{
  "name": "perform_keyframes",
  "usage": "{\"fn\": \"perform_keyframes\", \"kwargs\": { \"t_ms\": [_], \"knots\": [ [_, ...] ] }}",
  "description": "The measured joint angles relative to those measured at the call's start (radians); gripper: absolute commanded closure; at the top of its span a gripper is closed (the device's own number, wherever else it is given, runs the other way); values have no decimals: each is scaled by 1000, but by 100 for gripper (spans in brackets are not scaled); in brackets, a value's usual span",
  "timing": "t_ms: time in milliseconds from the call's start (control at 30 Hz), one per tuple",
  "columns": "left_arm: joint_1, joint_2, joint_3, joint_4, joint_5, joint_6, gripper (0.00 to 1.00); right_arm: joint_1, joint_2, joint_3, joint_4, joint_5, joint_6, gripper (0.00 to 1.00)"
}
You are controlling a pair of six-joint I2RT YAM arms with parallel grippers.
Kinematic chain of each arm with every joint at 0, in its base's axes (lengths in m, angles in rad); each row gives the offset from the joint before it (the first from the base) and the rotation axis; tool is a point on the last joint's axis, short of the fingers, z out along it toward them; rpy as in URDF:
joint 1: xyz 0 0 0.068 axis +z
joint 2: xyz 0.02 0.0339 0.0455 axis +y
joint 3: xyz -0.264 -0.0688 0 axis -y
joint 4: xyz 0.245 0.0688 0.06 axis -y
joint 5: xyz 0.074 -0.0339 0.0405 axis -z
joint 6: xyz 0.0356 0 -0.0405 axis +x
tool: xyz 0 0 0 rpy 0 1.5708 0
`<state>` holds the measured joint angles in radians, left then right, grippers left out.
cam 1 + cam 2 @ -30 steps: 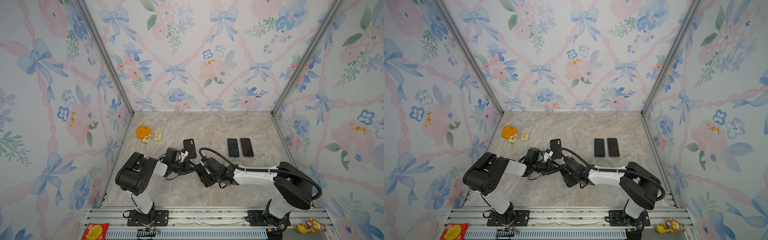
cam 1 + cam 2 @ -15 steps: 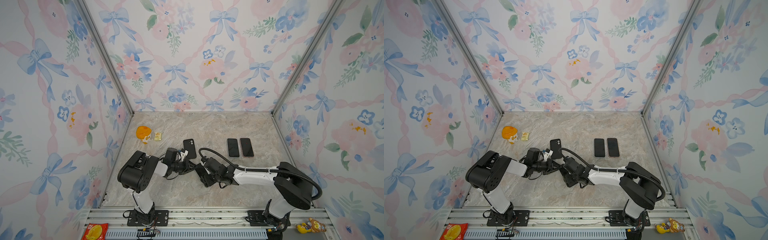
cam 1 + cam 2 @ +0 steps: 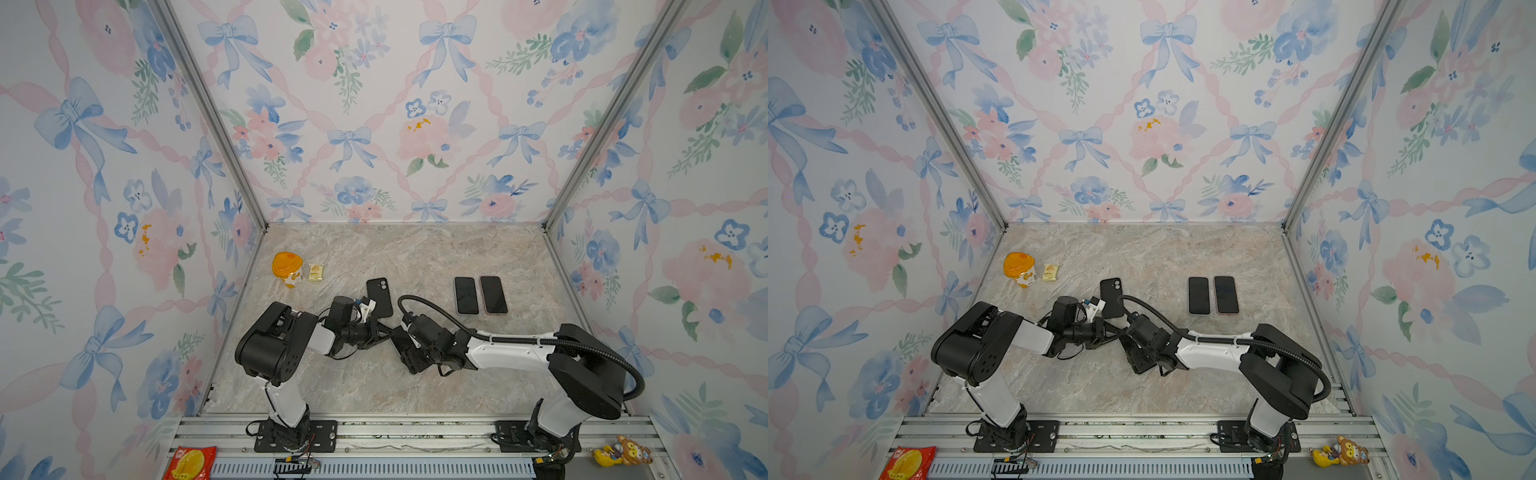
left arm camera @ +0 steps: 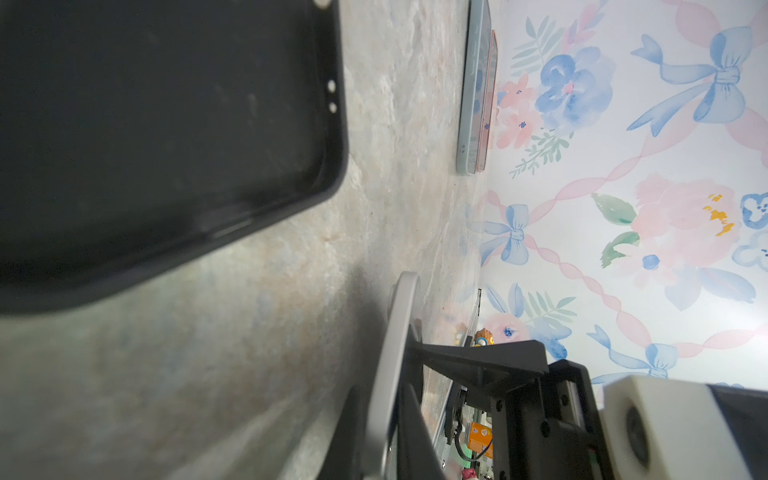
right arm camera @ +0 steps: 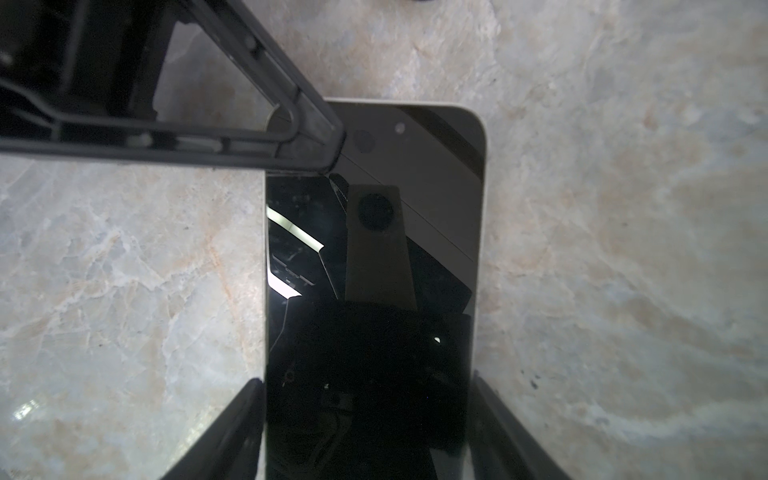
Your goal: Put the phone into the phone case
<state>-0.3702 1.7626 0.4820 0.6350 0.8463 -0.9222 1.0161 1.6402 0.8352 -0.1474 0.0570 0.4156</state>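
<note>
**Top views.** Showing phone case (image 3: 379, 297) (image 3: 1112, 297), black, lying flat on marble table (image 3: 415, 386) (image 3: 1142, 386), camera cut-out toward the far wall. Showing left gripper (image 3: 379, 328) (image 3: 1106, 330) and right gripper (image 3: 398, 338) (image 3: 1126, 340) meeting tip to tip just in front of the case, low over the table. Covering the phone from above, so neither its place nor the set of the jaws is readable here. Also listing:
- two spare phones (image 3: 465, 296) (image 3: 1198, 296), side by side, well to the right of the case
- orange cup (image 3: 286, 268) and small yellow packet (image 3: 316, 272), near the left wall
- red snack bag (image 3: 189, 461) and toy figure (image 3: 623, 451), lying on the front rail

**Left wrist view.** Showing the case (image 4: 166, 124) close by, resting on the table. Showing a pale thin edge, seemingly the phone (image 4: 388, 374), running between the dark fingers. Pinching it across its thickness, jaws nearly together. Showing the spare phones (image 4: 473, 104) edge-on beyond.

**Right wrist view.** Showing the phone (image 5: 374, 270), pale-rimmed, screen up, low on the marble and apart from the case. Flanking it with the right gripper (image 5: 365, 380), jaws standing wide and pressing against both long edges. Showing one of the left gripper's fingers (image 5: 316, 137) lying over an upper corner of the screen.
</note>
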Motion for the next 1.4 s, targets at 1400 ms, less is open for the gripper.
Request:
{"fn": "perform_keyframes", "kwargs": {
  "t_ms": [1400],
  "knots": [
    [52, -144, 86, 8, -39, -205, 100, -169, -405, -41, -63, -31, 284, 23]
  ]
}}
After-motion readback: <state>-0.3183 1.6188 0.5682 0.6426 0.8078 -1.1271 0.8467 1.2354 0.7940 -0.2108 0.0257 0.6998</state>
